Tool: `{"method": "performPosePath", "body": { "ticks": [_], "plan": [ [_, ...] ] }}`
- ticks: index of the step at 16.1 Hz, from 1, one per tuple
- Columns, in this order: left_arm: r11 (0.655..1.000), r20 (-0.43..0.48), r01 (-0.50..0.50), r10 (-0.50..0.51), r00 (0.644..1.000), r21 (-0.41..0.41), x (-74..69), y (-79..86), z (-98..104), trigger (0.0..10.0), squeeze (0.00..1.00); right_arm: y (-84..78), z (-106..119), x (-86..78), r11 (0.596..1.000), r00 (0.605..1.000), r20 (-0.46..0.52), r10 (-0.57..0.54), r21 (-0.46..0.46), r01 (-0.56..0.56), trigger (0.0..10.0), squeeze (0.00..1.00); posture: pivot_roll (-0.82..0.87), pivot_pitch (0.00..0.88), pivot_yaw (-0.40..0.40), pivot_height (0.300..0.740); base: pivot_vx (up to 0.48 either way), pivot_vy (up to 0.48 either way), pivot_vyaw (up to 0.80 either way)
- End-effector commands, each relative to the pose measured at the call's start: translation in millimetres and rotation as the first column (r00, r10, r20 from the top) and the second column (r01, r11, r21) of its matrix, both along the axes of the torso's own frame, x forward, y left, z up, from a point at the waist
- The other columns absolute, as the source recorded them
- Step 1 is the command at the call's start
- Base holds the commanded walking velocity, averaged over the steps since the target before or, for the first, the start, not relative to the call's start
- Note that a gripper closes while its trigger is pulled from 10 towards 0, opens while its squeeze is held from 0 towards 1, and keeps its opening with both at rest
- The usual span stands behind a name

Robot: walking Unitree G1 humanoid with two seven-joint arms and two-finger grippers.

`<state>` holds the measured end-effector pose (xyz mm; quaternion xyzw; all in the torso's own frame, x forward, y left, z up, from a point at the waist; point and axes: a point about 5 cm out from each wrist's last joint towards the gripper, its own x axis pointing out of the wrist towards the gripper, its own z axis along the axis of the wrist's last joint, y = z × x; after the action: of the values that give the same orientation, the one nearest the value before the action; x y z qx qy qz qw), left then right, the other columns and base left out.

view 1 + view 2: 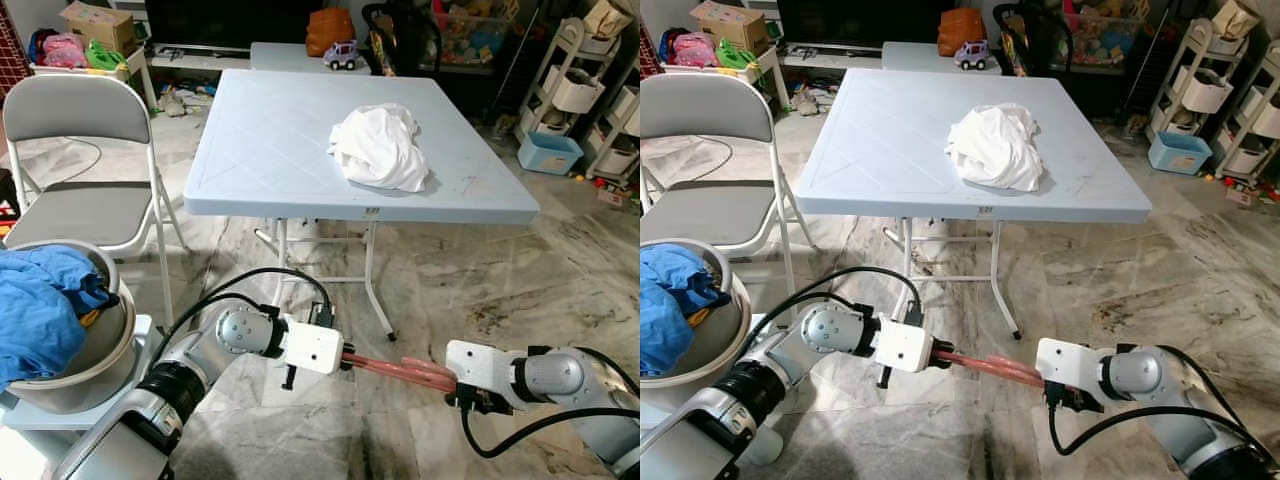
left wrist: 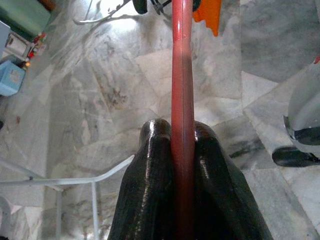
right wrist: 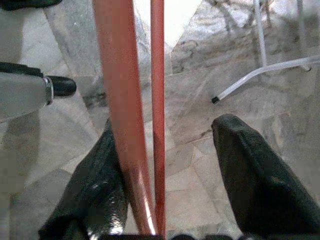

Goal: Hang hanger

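Hanger: a reddish-pink hanger (image 1: 395, 368) is held low over the marble floor (image 1: 480, 290), spanning the gap between the two grippers.
Left gripper: the left gripper (image 2: 182, 150) is clamped narrowly on one bar of the hanger, its two black fingers (image 2: 150, 185) pressed against either side.
Right gripper: the right gripper (image 3: 165, 200) stands wide; two hanger bars run between its fingers, one bar lying against one finger (image 3: 95, 190), the other finger well apart from them.
Step in hand: by my reading, a hand-over or re-grip between the arms, with the hanging itself not yet done.
Next move: I judge that one firm hold must be settled, then the hanger lifted toward something to hang it on; no rail or hook can be made out here, so the robot would likely need to turn or walk.
Ahead of the grippers: a pale blue folding table (image 1: 250, 150) with a crumpled white cloth (image 1: 380, 145) on it; its thin white legs (image 1: 375, 280) stand near.
Beside the left gripper: a bucket (image 1: 105, 350) holding blue cloth (image 1: 40, 300), and a grey folding chair (image 1: 80, 200) beyond it.
Open room: bare floor lies beyond the right gripper; the table edge ahead leaves a straight lift open.
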<state>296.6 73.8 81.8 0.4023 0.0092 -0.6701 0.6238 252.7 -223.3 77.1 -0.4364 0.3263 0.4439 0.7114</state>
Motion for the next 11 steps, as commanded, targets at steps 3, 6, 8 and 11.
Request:
{"method": "performPosePath", "body": {
  "ticks": [3,6,8,11],
  "plan": [
    [1.0,0.001,0.004,-0.004,1.0,0.009,-1.9,-0.4,-3,10.0,0.0,1.7,10,-1.7,1.0,1.0,-0.01,0.018,-0.02,-0.018,0.0,0.0,0.12,0.006,-0.091,0.74,0.0,0.0,0.0],
    [1.0,0.001,-0.015,0.015,1.0,0.003,-1.1,-0.9,-4,10.0,0.0,9.0,14,-2.9,0.999,1.0,0.008,-0.025,0.044,0.025,7.8,0.0,0.12,0.004,-0.092,0.74,0.0,0.0,0.0],
    [1.0,-0.005,-0.023,0.023,1.0,-0.005,-1.2,-1.6,-5,10.0,0.0,11.9,12,-4.5,0.995,0.998,0.007,-0.064,0.074,0.064,10.0,1.0,0.12,0.004,-0.092,0.74,0.0,0.0,0.0],
    [1.0,-0.009,-0.027,0.027,1.0,0.0,-1.6,-0.6,-6,10.0,0.0,13.1,12,-8.0,0.995,0.996,0.012,-0.083,0.058,0.083,10.0,1.0,0.12,0.005,-0.09,0.74,0.0,0.0,0.0]
  ]
}}
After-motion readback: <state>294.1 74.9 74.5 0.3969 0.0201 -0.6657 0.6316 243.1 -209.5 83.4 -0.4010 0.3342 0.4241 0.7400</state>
